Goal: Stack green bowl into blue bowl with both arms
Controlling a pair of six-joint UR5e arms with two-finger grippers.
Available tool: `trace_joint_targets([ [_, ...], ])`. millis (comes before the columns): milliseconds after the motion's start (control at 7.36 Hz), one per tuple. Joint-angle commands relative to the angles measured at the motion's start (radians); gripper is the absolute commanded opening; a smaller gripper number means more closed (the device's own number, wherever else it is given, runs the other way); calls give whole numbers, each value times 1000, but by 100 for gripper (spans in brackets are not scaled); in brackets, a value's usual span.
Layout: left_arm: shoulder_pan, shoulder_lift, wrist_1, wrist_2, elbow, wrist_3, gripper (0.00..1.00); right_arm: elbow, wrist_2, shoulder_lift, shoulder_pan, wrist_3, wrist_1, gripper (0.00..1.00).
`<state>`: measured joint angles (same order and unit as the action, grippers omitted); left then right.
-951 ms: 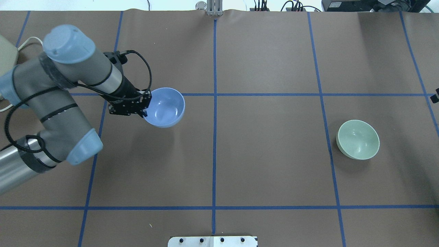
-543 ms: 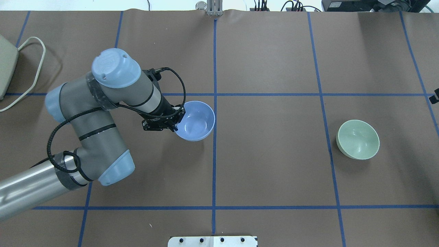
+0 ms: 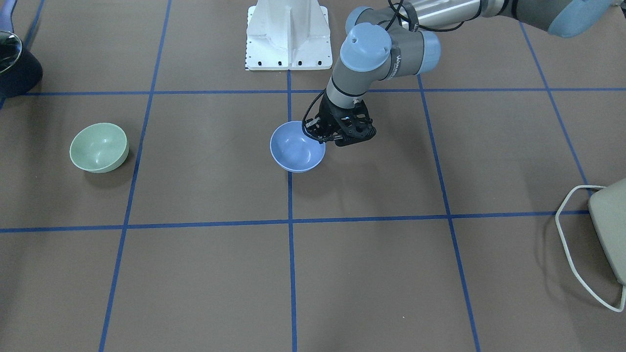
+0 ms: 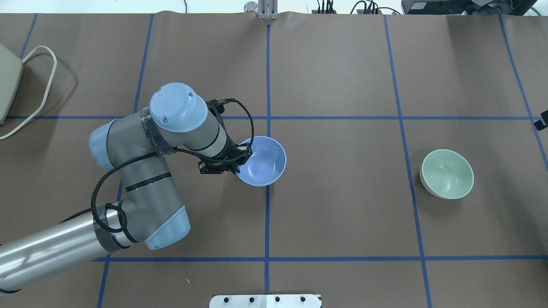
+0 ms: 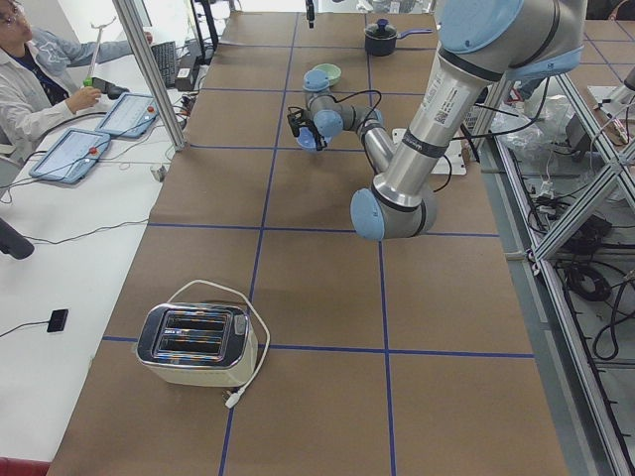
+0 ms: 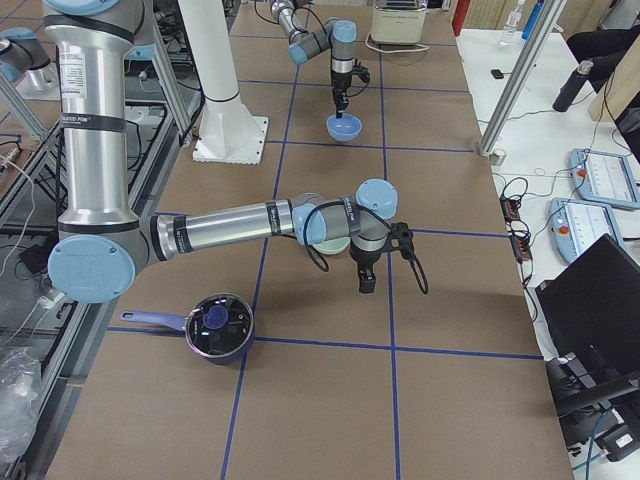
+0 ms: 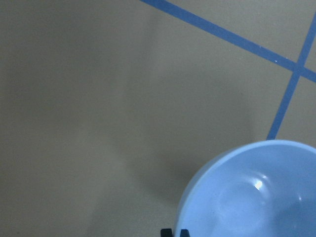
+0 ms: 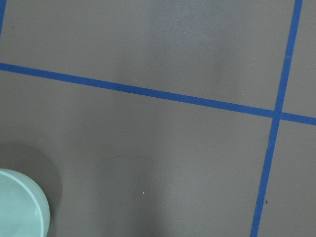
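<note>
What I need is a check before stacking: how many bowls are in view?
2. The blue bowl is near the table's middle, its rim in the left hand; the green bowl sits apart toward the robot's right. None looks hidden.

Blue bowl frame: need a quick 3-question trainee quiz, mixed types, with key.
1. True or false: the green bowl already sits inside the blue bowl.
2. Multiple choice: what is the left gripper shut on? A) the blue bowl's rim B) the green bowl C) nothing
3. Fill in: the toaster stands at the table's end on the robot's ___ side.

Key: 1 false, the two bowls are far apart on the table. 2 A. 3 left.
</note>
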<state>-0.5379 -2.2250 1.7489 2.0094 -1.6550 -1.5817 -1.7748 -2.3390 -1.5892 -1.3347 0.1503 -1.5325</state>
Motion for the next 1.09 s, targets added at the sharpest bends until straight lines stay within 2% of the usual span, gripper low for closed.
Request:
trace_joint_targets([
  [0, 44, -4, 3, -41, 6, -11, 9, 0, 1, 0, 3, 0, 0, 100],
  [136, 64, -4, 9, -72, 9, -15, 9, 0, 1, 0, 6, 0, 0, 100],
  [407, 65, -4, 11, -73, 9, -15, 10, 0, 1, 0, 9, 0, 0, 100],
  [543, 65, -4, 14, -73, 9, -11, 25, 0, 1, 0, 9, 0, 0, 100],
  [679, 65, 2, 32, -75, 9, -4, 73, 0, 1, 0, 11, 0, 0, 100],
  [815, 65, 5, 34, -77, 8, -4, 95, 2, 1, 2, 11, 2, 0, 100],
  [951, 64, 5, 34, -77, -3, -3, 97, -6, 1, 12, 12, 0, 0, 100],
])
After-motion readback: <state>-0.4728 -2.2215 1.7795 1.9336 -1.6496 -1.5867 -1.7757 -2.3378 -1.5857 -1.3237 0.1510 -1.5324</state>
